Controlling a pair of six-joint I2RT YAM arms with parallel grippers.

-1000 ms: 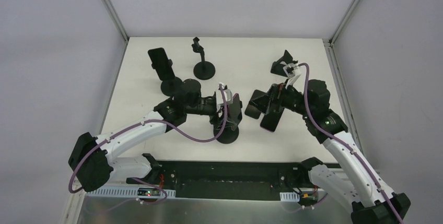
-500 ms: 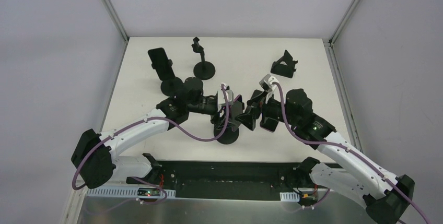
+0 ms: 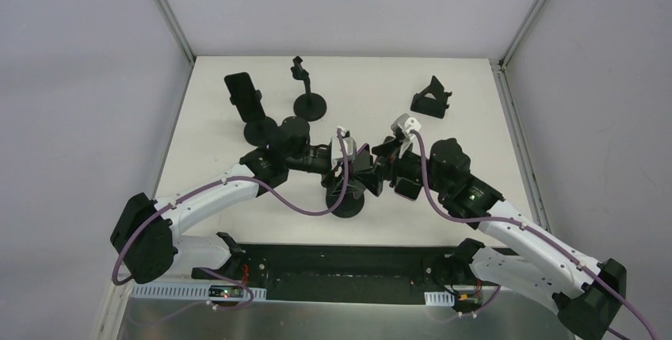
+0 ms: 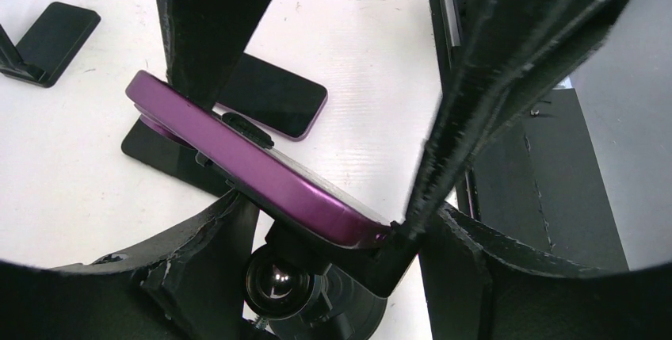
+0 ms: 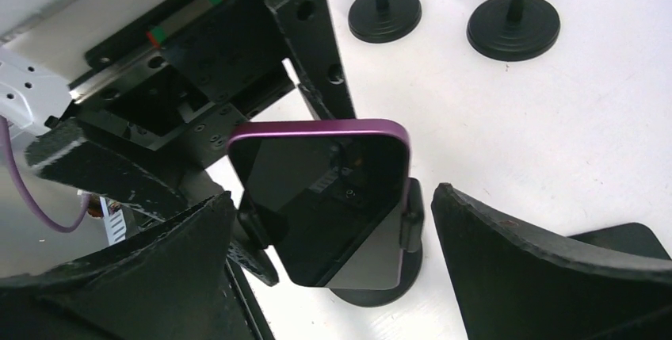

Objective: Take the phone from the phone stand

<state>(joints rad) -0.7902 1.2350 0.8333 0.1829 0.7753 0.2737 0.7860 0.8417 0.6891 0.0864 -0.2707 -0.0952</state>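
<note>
A purple phone (image 4: 261,170) sits clamped in a black phone stand (image 3: 345,204) at the table's middle front. It also shows screen-off in the right wrist view (image 5: 329,197). My left gripper (image 4: 301,162) is shut across the stand's cradle; in the top view my left gripper (image 3: 351,167) is at the stand's head. My right gripper (image 5: 333,197) is open, its fingers (image 5: 523,269) flanking the phone's lower part without touching it. In the top view my right gripper (image 3: 382,172) sits just right of the stand.
A second phone (image 3: 408,189) lies flat on the table right of the stand, also in the left wrist view (image 4: 273,98). Two more pole stands (image 3: 250,106) (image 3: 307,94) stand at the back left. A folding stand (image 3: 432,98) is at the back right.
My right arm swung left from beside the flat phone to the stand; its open fingers now flank the clamped phone. My left gripper has stayed at the stand's head.
</note>
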